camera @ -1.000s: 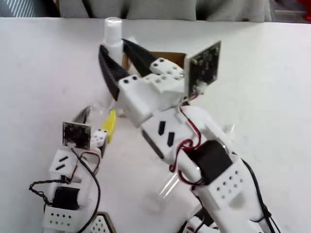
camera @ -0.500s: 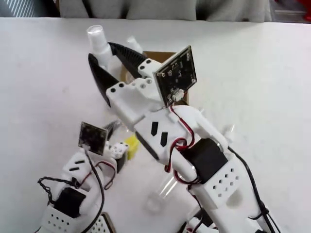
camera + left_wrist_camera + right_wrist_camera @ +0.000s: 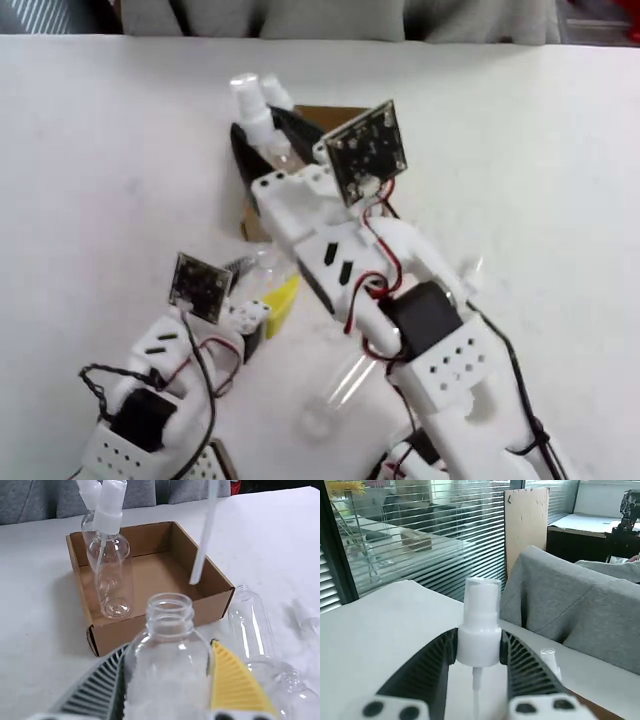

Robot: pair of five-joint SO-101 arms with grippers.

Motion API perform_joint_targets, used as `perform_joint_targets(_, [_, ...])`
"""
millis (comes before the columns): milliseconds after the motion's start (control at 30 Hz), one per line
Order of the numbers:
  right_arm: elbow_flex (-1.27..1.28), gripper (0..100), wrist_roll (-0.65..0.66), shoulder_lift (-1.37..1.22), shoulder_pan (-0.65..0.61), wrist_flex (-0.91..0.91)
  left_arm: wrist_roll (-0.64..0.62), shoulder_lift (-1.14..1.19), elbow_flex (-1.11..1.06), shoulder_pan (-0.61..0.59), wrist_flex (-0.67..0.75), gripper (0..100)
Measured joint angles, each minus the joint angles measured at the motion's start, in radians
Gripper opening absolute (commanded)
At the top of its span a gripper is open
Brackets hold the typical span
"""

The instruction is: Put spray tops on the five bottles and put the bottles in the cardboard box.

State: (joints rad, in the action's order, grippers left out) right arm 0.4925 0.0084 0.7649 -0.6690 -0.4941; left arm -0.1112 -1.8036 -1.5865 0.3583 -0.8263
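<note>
The box point(image 3: 112, 637) is brown, the table point(image 3: 40, 610) white. The bottle point(image 3: 167, 665) is clear, the spray top point(image 3: 479, 630) white. The left fingers point(image 3: 235, 685) are yellow and ribbed grey, the right fingers point(image 3: 427, 672) ribbed black.

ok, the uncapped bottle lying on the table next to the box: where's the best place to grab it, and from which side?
Grip the lying bottle across its straight cylindrical body, about mid-length, coming down from above. It lies on its side on the table, so both round flanks are free. Its narrow neck sits close to the cardboard box corner, leaving a hand little room there.
</note>
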Motion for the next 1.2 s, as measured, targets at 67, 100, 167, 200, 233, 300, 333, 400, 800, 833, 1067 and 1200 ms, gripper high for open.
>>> perform_joint_targets(67, [0.037, 1.5, 0.0, -0.002, 0.002, 0.052, 0.0, 0.0, 0.0, 0.0, 0.0, 2])
perform_joint_targets(100, [0.049, 1.5, 0.0, -0.002, 0.003, 0.078, 0.0, 0.0, 0.0, 0.0, 0.0, 2])
perform_joint_targets(167, [0.069, 1.5, 0.0, -0.002, 0.006, 0.124, 0.0, 0.0, 0.0, 0.0, 0.0, 2])
perform_joint_targets(200, [0.074, 1.5, 0.0, -0.002, 0.008, 0.144, 0.0, 0.0, 0.0, 0.0, 0.0, 2])
perform_joint_targets(233, [0.08, 1.5, 0.0, -0.002, 0.008, 0.155, 0.0, 0.0, 0.0, 0.0, 0.0, 2])
perform_joint_targets(300, [0.08, 1.5, 0.0, -0.002, 0.008, 0.163, 0.0, 0.0, 0.0, 0.0, 0.0, 2])
perform_joint_targets(333, [0.08, 1.5, 0.0, -0.002, 0.008, 0.166, 0.0, 0.0, 0.0, 0.0, 0.0, 2])
perform_joint_targets(400, [0.097, 1.5, 0.0, 0.0, 0.008, 0.166, 0.0, 0.0, 0.0, 0.0, 0.0, 2])
perform_joint_targets(800, [0.18, 1.5, 0.0, -0.002, -0.015, 0.175, 0.0, 0.0, -0.023, -0.011, 0.063, 2])
perform_joint_targets(833, [0.181, 1.5, 0.0, -0.002, -0.015, 0.175, 0.0, 0.0, -0.028, -0.023, 0.074, 2])
perform_joint_targets(1067, [0.281, 1.5, 0.0, 0.02, -0.063, 0.175, 0.0, 0.0, -0.029, -0.046, 0.086, 2])
perform_joint_targets(1200, [0.35, 1.5, 0.0, 0.086, -0.091, 0.175, 0.0, 0.0, -0.029, -0.044, 0.086, 2])
